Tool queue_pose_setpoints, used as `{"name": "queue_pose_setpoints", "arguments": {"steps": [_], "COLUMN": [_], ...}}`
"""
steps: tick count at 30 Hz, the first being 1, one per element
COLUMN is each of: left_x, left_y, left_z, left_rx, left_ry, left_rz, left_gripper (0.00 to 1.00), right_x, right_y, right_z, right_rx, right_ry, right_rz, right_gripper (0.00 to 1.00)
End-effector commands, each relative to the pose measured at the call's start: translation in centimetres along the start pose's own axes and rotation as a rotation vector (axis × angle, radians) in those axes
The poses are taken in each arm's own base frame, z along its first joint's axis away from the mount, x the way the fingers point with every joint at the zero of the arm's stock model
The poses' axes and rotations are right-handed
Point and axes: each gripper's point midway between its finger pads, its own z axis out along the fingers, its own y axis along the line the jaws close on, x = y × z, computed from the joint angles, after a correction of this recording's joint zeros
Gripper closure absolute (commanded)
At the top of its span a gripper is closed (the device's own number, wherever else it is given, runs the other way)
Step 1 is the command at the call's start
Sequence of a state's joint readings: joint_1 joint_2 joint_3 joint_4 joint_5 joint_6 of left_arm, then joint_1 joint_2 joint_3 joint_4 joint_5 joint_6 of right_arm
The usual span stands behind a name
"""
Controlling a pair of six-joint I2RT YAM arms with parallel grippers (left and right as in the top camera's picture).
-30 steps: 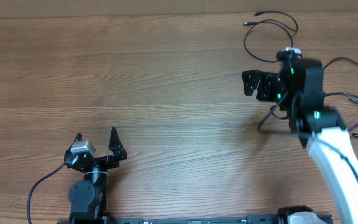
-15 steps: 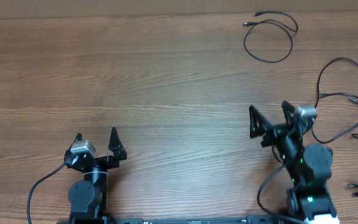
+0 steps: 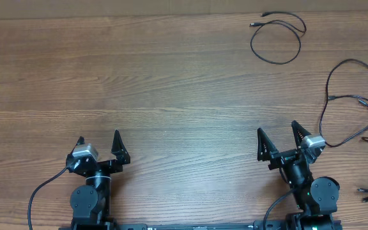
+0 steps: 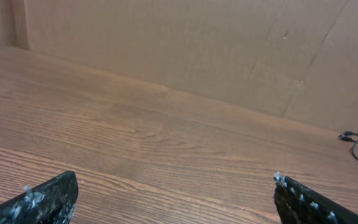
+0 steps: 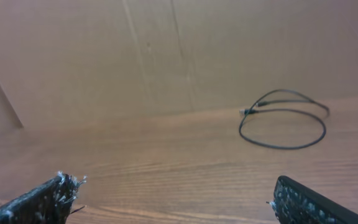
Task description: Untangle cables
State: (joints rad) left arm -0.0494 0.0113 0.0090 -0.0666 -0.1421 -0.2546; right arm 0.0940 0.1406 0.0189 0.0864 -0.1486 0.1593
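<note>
The left gripper [image 3: 98, 137] is held up in the air at the near edge of the table [image 3: 171, 83]. Its jaws are spread wide and nothing is between them. The right gripper [image 3: 276, 128] is at the same edge, also fully spread and holding nothing.

One cable [image 3: 275, 62] lies as a separate loop at the far right of the table, well apart from both grippers, and shows ahead in the right wrist view. More cables [image 3: 329, 83] sprawl along the right edge. One strand curves down near the right gripper's outer finger, apparently not touching it. A cardboard wall [image 5: 166, 56] stands behind the table.
</note>
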Motion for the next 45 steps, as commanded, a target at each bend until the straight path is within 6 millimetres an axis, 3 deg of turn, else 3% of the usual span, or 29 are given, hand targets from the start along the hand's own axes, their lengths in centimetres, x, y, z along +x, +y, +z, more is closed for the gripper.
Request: {"name": "queue_pose_setpoints", "arguments": {"steps": [1, 7, 13, 45], "left_x": [0.0, 0.0, 0.0, 0.0], "left_y": [0.0, 0.0, 0.0, 0.0], "left_z": [0.0, 0.0, 0.0, 0.0], "left_rx": [0.002, 0.002, 0.002, 0.002], "left_ry": [-0.002, -0.002, -0.002, -0.002], "left_rz": [0.014, 0.014, 0.014, 0.014], "left_gripper": [0.0, 0.0, 0.0, 0.0], "right_x": [0.5, 1.0, 1.0, 0.9], "right_y": [-1.1, -2.3, -2.5, -2.5], "right_z": [-0.8, -1.0, -1.0, -1.0], "right_rx": [0.064, 0.124, 0.13, 0.131], "right_ry": [-0.002, 0.014, 0.027, 0.025], "right_rz": [-0.01, -0.017, -0.209, -0.211], "right_gripper": [0.0, 0.0, 0.0, 0.0]}}
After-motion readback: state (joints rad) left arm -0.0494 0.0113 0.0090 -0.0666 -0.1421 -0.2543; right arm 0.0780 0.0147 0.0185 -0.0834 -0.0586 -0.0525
